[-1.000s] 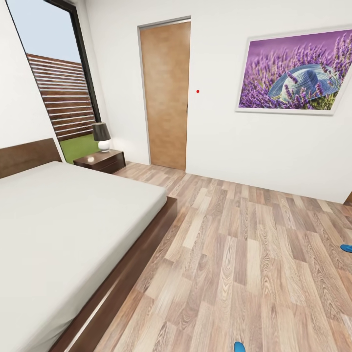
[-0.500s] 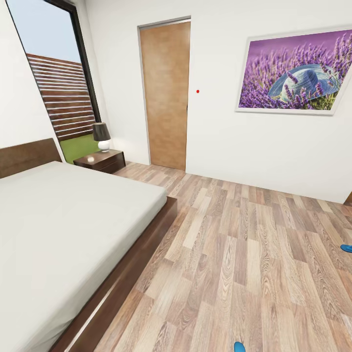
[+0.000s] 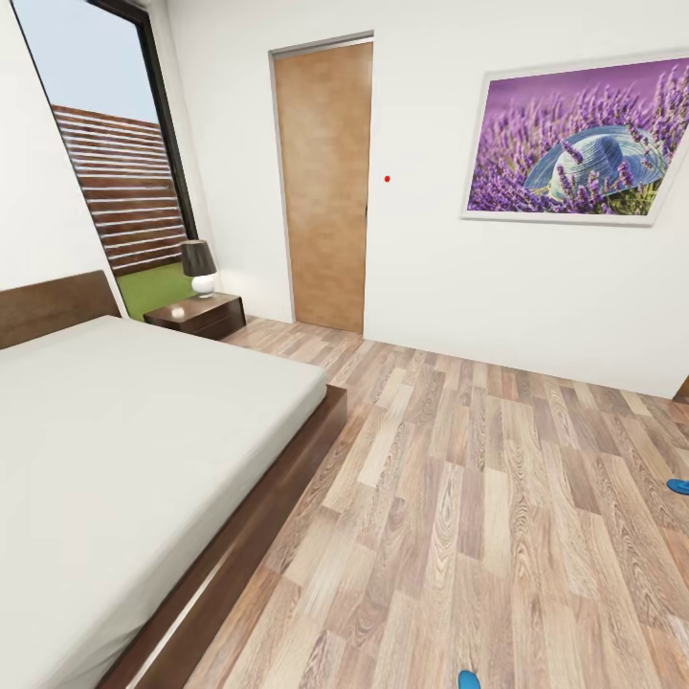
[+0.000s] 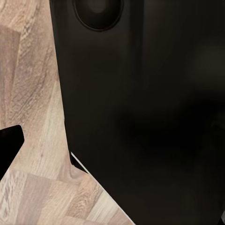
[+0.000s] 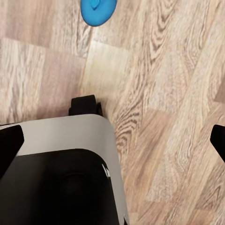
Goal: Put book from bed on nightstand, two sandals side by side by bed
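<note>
Off-white and bare, the mattress of the bed [image 3: 124, 450] takes up the left of the head view, its brown headboard against the left wall and its low dark wood frame running along the plank floor [image 3: 478, 517]; the book cannot be made out anywhere on the part of the mattress that shows. Beyond the bed's far corner stands the nightstand [image 3: 198, 313], a small dark reddish-brown cabinet carrying a lamp [image 3: 200, 267] with a dark shade and white base, plus a small pale object beside it. Two blue sandals lie well apart on the floor, away from the bed: one sandal [image 3: 468, 679] is cut off at the lower edge of the head view, the other sandal [image 3: 678, 485] at the right edge. In the right wrist view a blue sandal [image 5: 98, 10] rests on the planks just past the robot's grey-and-black base [image 5: 61, 168] and one of its black wheels. The right gripper [image 5: 115, 143] shows as two dark fingertips at opposite edges of that view, spread wide with nothing between them. For the left gripper one dark fingertip [image 4: 9, 143] appears, and the robot's black body blocks the rest, so its spread cannot be told. Behind the nightstand, a tall window [image 3: 110, 153] looks onto a slatted fence; a wooden door [image 3: 325, 187] and a framed lavender picture [image 3: 579, 139] hang on the white far wall.
</note>
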Available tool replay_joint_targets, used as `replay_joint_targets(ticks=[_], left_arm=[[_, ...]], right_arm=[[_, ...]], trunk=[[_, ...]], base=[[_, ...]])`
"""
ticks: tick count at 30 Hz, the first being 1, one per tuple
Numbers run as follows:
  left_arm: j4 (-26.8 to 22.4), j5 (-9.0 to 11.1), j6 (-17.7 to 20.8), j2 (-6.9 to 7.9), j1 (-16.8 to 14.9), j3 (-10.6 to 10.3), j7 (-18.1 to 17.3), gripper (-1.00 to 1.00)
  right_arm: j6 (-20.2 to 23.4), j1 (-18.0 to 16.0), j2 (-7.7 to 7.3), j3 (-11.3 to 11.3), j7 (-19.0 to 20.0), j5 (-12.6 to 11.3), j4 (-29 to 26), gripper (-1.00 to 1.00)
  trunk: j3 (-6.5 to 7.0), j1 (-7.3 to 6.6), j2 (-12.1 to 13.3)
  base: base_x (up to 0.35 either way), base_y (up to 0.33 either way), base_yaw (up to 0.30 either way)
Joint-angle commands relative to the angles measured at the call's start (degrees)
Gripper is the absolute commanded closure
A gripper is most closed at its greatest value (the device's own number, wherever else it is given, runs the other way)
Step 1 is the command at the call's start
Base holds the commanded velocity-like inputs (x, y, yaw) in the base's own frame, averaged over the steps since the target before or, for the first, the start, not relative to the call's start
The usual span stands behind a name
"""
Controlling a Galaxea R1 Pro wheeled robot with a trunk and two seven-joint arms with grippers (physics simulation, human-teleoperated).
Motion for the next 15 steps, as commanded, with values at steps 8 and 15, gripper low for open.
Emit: replay_joint_targets(ticks=[8, 15], left_arm=[[-0.6, -0.1, -0.2, -0.02, -0.1, -0.4, 0.1, -1.0], [-0.9, -0.1, -0.2, -0.01, -0.1, -0.5, 0.1, -1.0]], right_arm=[[0.1, -0.2, -0.02, -0.2, -0.1, 0.1, -0.1, -1.0], [-2.6, -0.3, -0.1, -0.1, 0.2, 0.2, 0.0, -1.0]], trunk=[[-0.04, 0.01, 0.0], [-0.05, 0.01, 0.0]], base=[[0.113, 0.0, 0.0], [0.04, 0.0, 0.0]])
